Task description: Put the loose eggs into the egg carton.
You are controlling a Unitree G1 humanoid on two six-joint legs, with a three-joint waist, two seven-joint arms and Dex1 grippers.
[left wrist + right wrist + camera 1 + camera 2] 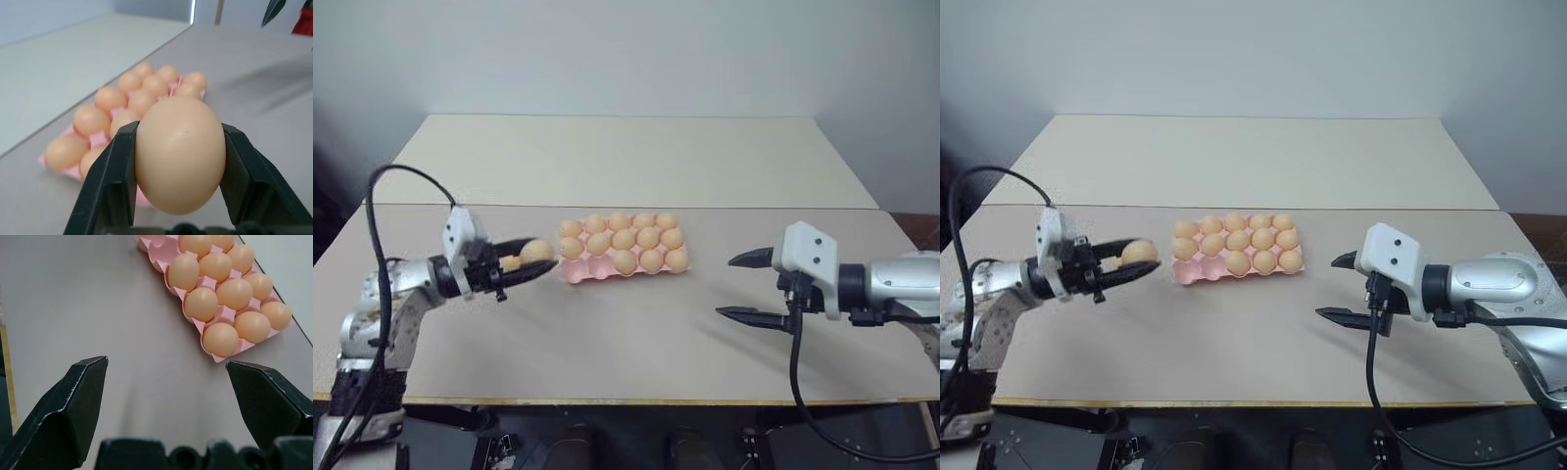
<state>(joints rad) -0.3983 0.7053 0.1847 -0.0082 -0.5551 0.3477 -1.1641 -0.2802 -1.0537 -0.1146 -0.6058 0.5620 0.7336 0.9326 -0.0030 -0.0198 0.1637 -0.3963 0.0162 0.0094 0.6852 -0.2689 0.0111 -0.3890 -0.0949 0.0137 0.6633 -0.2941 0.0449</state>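
Observation:
One loose egg (536, 251), light orange-tan, is pinched between the black fingers (110, 186) of my left gripper (530, 257), which is held above the table just left of the egg carton (578, 275). In the left wrist view the egg (180, 154) sits squarely between both fingers, with the carton (73, 171) behind it. The pink carton holds several eggs; the two front cups nearest my left gripper stand bare. My right gripper (724, 286) hovers to the right of the carton, its fingers wide apart and holding nothing (167, 362).
The beige table (626, 343) has a front edge close to me. A second table (626, 157) butts against it behind the carton, with a seam between them. A black cable (798, 382) hangs from my right wrist.

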